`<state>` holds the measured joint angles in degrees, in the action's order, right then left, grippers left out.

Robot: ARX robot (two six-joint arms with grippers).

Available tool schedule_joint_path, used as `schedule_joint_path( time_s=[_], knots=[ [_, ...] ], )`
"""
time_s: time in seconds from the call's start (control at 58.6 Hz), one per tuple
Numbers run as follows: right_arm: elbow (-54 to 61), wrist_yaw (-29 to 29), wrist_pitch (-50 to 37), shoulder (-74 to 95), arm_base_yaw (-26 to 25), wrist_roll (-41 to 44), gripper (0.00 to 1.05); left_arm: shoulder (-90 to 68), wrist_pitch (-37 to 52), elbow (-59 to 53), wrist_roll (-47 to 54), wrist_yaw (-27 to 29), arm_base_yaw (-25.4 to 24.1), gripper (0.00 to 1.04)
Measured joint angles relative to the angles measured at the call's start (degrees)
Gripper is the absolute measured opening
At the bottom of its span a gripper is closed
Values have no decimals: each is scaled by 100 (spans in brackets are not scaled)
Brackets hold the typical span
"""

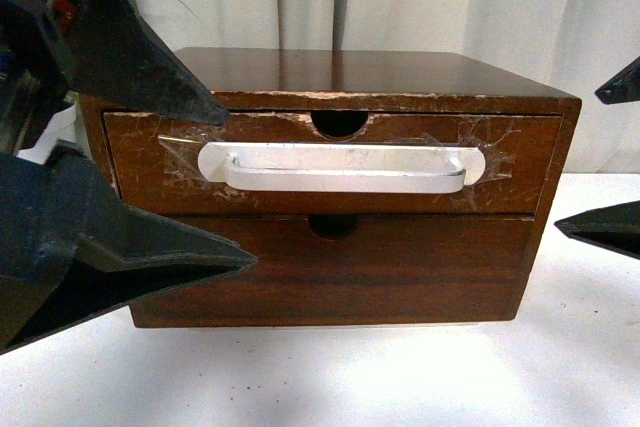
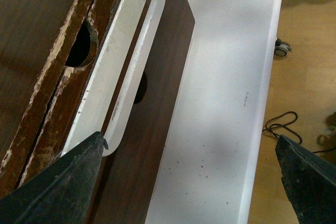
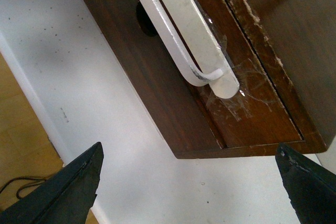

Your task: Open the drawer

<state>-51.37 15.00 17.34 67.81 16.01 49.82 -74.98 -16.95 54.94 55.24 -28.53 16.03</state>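
- The drawer (image 1: 300,129) is seen as the upper of two in a small wooden chest (image 1: 330,72) on the white table (image 1: 300,377). It sits above the plain lower drawer (image 1: 330,267) and is judged to be fully shut.
- The drawer's face is turned squarely toward the robot, so it has to be pulled straight toward the robot.
- The long axis of the white handle (image 1: 340,169) runs level across the face from left to right. The semicircular notch (image 1: 340,124) is cut into the rim just above its middle.
- The left gripper (image 1: 235,187) is spread wide and nothing is held. In the front view its fingers bracket the handle's left end from above and below.
- In the left wrist view one fingertip (image 2: 97,142) is shown just beside the handle's rounded end; contact cannot be confirmed.
- The right gripper (image 1: 578,161) is also held wide open and empty, off the chest's right side.
- A finger should be hooked behind the bar before the jaws are closed.
- The pull should be kept level, since the handle is held only by clear tape (image 1: 490,162) and could be peeled off.
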Motion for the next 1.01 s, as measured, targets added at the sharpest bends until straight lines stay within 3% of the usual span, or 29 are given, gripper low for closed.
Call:
schedule_joint_path(
  time_s=[0.529,1.007],
  knots=[
    [-42,125,155,101,90,144,96,-863,-619,815,918,424,35,98],
    [0,166,136,101,79,142,96,-1362,-713,1228,1161,824,234,98]
  ],
)
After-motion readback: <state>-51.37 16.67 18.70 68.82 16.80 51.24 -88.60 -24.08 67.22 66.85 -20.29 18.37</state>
